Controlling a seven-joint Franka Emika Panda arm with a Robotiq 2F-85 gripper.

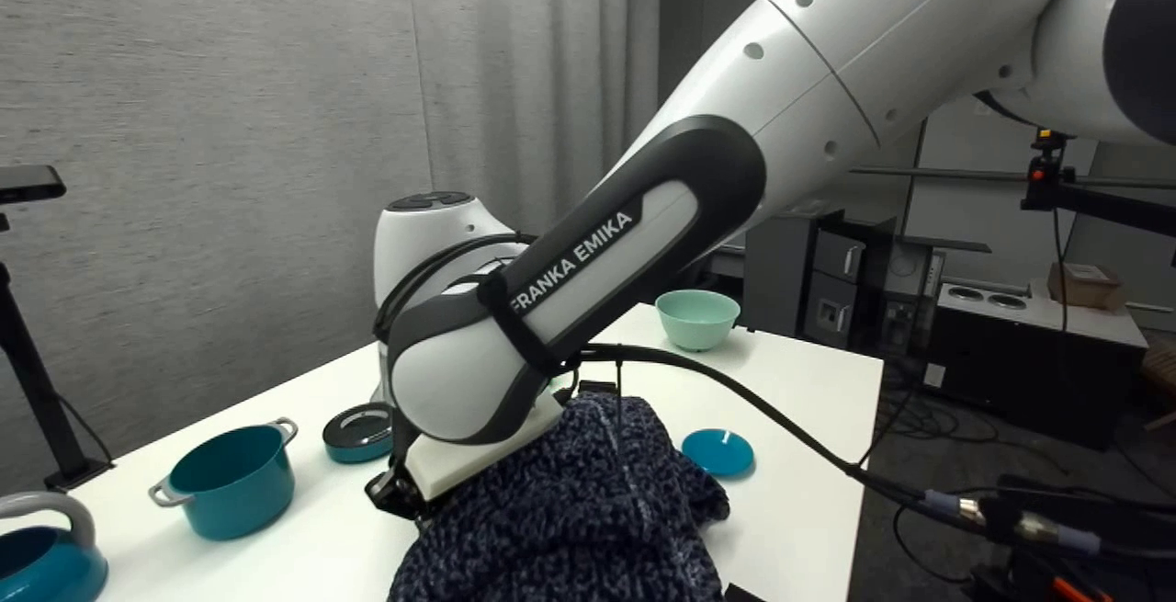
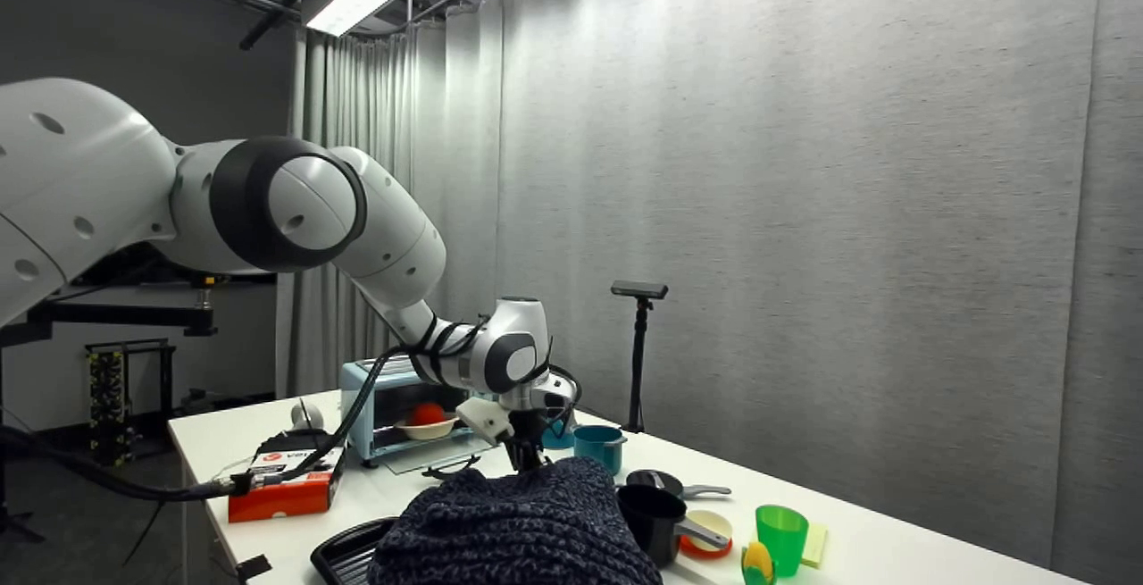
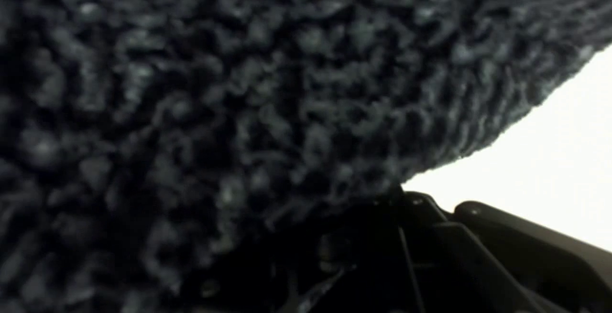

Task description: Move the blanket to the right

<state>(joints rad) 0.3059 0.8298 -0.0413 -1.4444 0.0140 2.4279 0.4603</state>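
Blanket (image 1: 560, 519): one, dark speckled knit. Lies heaped on the counter (image 1: 808, 409) between the edge along the curtain (image 1: 230, 124) and the edge opposite; its lower end runs out of frame in both exterior views. Top fold humps up beneath the arm (image 1: 827, 60).

Claw (image 2: 529, 460): one, pointing down at that fold. Knit covers the tips in the wrist view; they are shut, but whether they are pinching cloth cannot be told. Position probably chosen because a raised fold gives a hold that flat cloth denies. Bulk appears to rest on the counter, so the shift to the right looks better suited to a low drag than a full lift.

Beside the blanket, in an exterior view: black griddle (image 2: 344, 551), on the side of the edge opposite the curtain, partly hidden by knit; black pot (image 2: 647, 527), handle outward, on the curtain-edge side. Contact with either cannot be told; a trailing hem could snag that handle.

Farther out: blue disc (image 1: 718, 453), between blanket and the edge opposite the curtain; teal pot (image 1: 243, 492), near the curtain edge; mint bowl (image 1: 698, 322), close to a far corner; red box (image 2: 286, 494), at the edge opposite the curtain. Edge placement presumably spares most of them the sweep of the cloth.
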